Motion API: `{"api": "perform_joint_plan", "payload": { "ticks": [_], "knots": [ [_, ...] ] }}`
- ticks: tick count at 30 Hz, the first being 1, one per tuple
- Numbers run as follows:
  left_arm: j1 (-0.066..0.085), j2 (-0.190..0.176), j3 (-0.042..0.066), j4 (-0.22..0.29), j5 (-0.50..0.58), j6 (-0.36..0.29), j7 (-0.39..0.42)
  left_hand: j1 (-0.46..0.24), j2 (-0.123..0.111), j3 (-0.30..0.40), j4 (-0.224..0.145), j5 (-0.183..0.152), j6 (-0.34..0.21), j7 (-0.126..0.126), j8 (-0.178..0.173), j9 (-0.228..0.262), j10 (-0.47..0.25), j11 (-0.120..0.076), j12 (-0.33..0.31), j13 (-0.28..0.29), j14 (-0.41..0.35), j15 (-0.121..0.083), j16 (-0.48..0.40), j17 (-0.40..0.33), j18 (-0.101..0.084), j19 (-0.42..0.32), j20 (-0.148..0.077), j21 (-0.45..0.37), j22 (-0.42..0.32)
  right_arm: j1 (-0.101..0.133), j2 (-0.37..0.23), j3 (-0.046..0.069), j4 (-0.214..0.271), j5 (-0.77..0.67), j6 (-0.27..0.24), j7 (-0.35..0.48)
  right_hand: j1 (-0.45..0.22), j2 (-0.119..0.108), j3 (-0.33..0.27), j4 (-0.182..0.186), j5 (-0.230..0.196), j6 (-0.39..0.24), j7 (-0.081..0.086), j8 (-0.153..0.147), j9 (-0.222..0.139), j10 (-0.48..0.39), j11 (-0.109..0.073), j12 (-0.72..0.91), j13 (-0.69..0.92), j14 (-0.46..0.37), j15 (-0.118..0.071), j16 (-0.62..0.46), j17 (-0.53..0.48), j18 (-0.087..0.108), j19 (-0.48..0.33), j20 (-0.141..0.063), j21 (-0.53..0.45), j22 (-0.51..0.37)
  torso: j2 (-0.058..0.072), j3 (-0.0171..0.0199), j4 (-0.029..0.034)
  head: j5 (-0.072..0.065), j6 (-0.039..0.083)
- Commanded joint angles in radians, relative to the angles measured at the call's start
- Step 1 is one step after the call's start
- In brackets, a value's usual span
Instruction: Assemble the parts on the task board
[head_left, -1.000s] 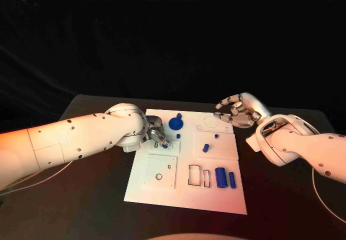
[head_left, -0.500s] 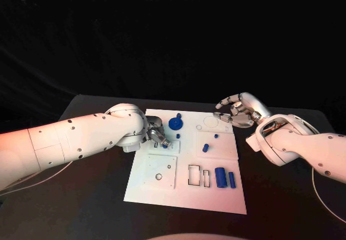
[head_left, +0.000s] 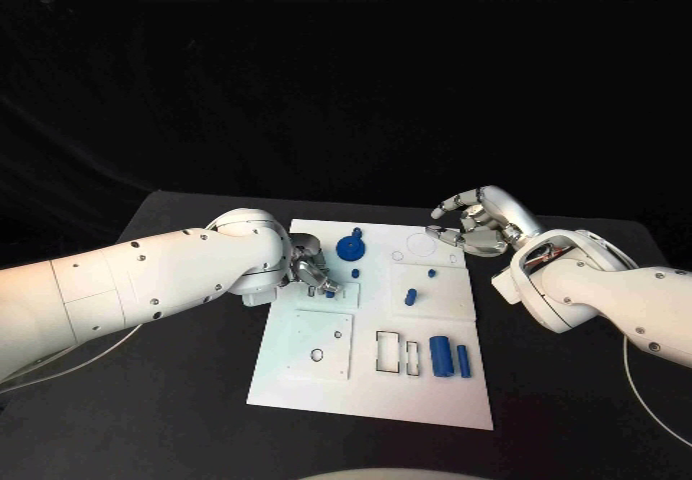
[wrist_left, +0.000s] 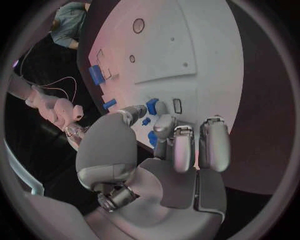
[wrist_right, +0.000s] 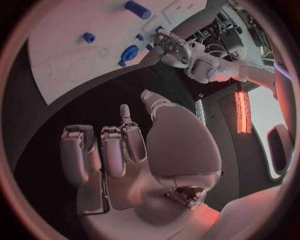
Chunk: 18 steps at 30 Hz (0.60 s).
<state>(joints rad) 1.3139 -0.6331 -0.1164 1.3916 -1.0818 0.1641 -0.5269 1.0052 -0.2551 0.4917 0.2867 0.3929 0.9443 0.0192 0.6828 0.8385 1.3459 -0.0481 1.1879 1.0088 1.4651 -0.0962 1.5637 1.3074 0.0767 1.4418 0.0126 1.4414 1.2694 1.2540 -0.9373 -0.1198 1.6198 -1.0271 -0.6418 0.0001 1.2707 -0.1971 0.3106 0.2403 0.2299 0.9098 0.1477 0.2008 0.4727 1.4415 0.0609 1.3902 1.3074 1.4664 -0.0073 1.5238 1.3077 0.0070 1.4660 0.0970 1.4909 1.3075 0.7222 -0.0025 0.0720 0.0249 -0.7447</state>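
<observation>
Left hand (head_left: 309, 272) at task board (head_left: 325, 385) left edge, fingers pinching small blue part (wrist_left: 152, 105) over recess. Right hand (head_left: 477, 222) released, fingers curled apart, above board far right corner. Matte black tabletop (head_left: 173, 420) open around flat white board

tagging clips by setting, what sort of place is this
Likely a robot lab or test bench, not a home or factory line. A white task board with small blue parts lies on a black table against black drapes, and two white arms work over it, the left robot hand at the board.
</observation>
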Motion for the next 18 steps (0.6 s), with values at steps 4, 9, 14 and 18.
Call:
{"api": "perform_joint_plan", "payload": {
  "ticks": [4,9,14,18],
  "knots": [
    [-0.001,-0.009,0.004,0.012,0.004,-0.005,0.001,-0.01,0.001,-0.02,0.003,-0.005,0.001,0.007,-0.005,0.003,0.001,0.005,0.005,0.001,0.102,-0.003,0.001,0.248,-0.017,0.004,-0.003,0.004,0.0,-0.001,0.0,0.0,-0.001,-0.009,-0.01,0.011,-0.01,-0.003,0.0,0.006,-0.004,-0.001,-0.003,0.002,-0.002,-0.007,0.001,-0.009,0.096,0.068,-0.003,-0.007,0.098,0.019,0.046,0.0,-0.008,0.197,0.0,0.0001,-0.0005,0.0,0.001],
    [-0.001,-0.017,0.009,0.02,0.004,-0.01,0.001,-0.014,0.003,-0.031,0.004,-0.006,0.001,0.007,-0.007,0.005,0.0,0.005,0.004,-0.001,0.101,-0.003,0.0,0.247,-0.017,0.004,-0.003,0.004,0.001,-0.001,0.0,0.0,-0.002,-0.009,-0.013,0.012,-0.01,-0.003,-0.001,0.007,-0.005,-0.002,-0.003,0.002,-0.002,-0.008,0.001,-0.011,0.094,0.068,-0.003,-0.008,0.097,0.02,0.044,0.0,-0.011,0.195,0.0,-0.0003,0.0,-0.001,0.002],
    [0.0,-0.027,0.022,0.032,0.009,-0.017,0.001,-0.016,0.004,-0.038,0.005,-0.006,0.001,0.007,-0.008,0.006,-0.001,0.005,0.003,-0.003,0.101,-0.003,-0.001,0.245,-0.016,0.003,-0.003,0.004,-0.001,-0.001,0.0,0.0,-0.003,-0.011,-0.016,0.013,-0.011,-0.003,-0.001,0.008,-0.005,-0.002,-0.003,0.002,-0.002,-0.009,0.001,-0.012,0.093,0.067,-0.003,-0.009,0.094,0.02,0.044,0.0,-0.011,0.195,-0.001,-0.0004,0.0004,-0.001,0.005],
    [0.006,-0.04,0.04,0.042,0.046,-0.033,0.004,-0.021,0.007,-0.056,0.005,-0.007,-0.011,0.011,-0.017,0.007,-0.012,0.008,-0.009,-0.019,0.097,-0.001,-0.006,0.233,-0.016,0.002,-0.003,0.002,-0.003,-0.001,0.0,0.0,-0.005,-0.012,-0.017,0.013,-0.012,-0.004,-0.002,0.009,-0.005,-0.003,-0.002,0.002,-0.002,-0.01,0.001,-0.013,0.092,0.067,-0.003,-0.009,0.095,0.02,0.043,0.0,-0.013,0.194,-0.001,-0.0002,0.0005,0.0,0.011]
  ]
}}
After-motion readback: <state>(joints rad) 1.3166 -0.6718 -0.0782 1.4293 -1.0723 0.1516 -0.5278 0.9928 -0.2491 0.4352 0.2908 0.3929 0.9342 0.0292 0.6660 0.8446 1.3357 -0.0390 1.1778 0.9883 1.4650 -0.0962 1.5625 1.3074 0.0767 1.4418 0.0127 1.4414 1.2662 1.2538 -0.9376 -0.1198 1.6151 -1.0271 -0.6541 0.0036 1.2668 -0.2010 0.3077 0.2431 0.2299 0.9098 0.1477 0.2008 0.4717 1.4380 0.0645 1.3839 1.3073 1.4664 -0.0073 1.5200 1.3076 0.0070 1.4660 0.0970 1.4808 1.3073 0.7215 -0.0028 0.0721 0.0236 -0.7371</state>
